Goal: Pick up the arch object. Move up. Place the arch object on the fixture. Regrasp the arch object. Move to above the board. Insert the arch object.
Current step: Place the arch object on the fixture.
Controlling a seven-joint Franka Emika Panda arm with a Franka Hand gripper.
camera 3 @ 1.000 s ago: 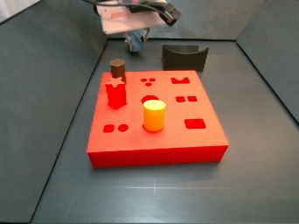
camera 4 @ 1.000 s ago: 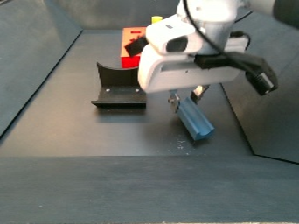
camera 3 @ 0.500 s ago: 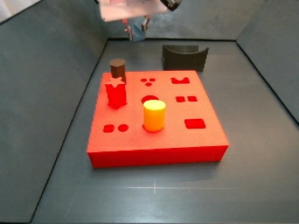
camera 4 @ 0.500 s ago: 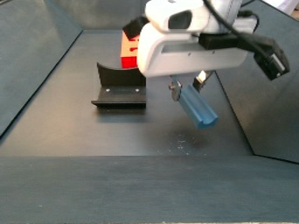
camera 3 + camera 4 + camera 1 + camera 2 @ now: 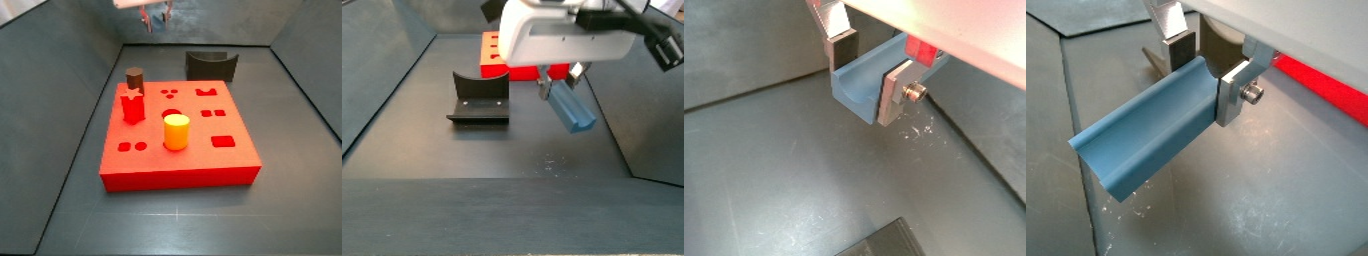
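My gripper point(image 5: 869, 70) is shut on the arch object point(image 5: 862, 82), a slate blue-grey block with a scooped side; it also shows in a wrist view point(image 5: 1153, 130). In a side view the gripper point(image 5: 560, 82) holds the arch object point(image 5: 572, 108) tilted, well above the floor, to the right of the fixture point(image 5: 478, 99). In a side view the gripper point(image 5: 158, 14) is at the top edge, above and left of the fixture point(image 5: 211, 66). The red board point(image 5: 178, 135) lies in front of it.
On the board stand a brown cylinder point(image 5: 135, 77), a red star-shaped peg point(image 5: 132, 105) and a yellow cylinder point(image 5: 175, 131). Dark walls enclose the floor on all sides. A strip of the board point(image 5: 1323, 85) shows in a wrist view.
The gripper has risen with the arch object in it, lifting it off the floor and higher in both side views.
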